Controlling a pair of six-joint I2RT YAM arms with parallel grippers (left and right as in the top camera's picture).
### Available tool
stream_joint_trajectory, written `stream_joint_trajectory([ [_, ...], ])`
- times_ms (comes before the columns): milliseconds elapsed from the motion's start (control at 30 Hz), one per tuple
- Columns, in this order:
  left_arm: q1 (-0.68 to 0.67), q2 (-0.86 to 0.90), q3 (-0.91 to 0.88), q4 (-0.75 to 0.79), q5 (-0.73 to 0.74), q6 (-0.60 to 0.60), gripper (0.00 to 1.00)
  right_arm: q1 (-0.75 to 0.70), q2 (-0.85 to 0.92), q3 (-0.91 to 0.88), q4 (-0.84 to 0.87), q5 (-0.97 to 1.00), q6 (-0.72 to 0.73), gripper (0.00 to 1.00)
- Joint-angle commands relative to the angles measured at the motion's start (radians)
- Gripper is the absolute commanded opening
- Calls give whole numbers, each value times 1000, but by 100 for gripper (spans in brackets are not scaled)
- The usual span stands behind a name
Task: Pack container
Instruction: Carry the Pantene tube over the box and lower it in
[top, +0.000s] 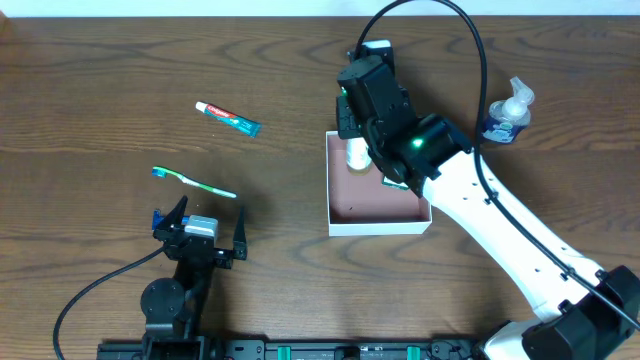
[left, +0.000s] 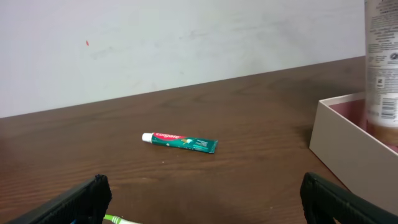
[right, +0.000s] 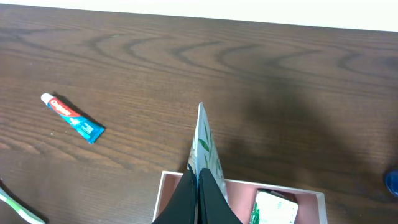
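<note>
**Overhead view.** The container (top: 380, 227) lies directly beneath the right end effector (top: 362, 152), which hangs over its far half. The left end effector (top: 208, 212) is well apart from it, across the surface (top: 100, 60), so the right arm is plainly the nearer. The box is square, with no marked long axis. Its walls run parallel to the surface's edges and its open side faces up. The toothbrush (top: 195, 183) lies just ahead of the left end effector, and the toothpaste (top: 228, 118) lies farther out.

**Left wrist view.** The left end effector (left: 205, 186) is spread wide and carries nothing. The container (left: 348, 149) sits off to its right. A white tube (left: 380, 68) stands in the container, its long axis near vertical and its lower end below the rim.

**Right wrist view.** The right end effector (right: 199, 183) is clenched on the white tube (right: 202, 143), seen edge-on, with the flat crimped end reaching past the fingertips. The container (right: 298, 190) opens straight below it, and a small green-and-white item (right: 273, 208) already lies inside, to the right of the fingers. Judging from this, the coming move is mostly downward and needs little sideways travel.
</note>
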Motion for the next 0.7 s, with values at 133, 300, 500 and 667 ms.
stream_joint_trajectory([
  [133, 5, -5, -19, -32, 11, -8, 98, 19, 26, 27, 24, 29, 43, 1],
  [300, 5, -5, -19, -32, 11, -8, 98, 28, 48, 27, 47, 29, 67, 1],
  [500, 5, -5, -19, -32, 11, -8, 98, 34, 68, 27, 72, 30, 81, 1],
  [667, 5, -5, -19, -32, 11, -8, 98, 33, 85, 27, 85, 35, 95, 1],
])
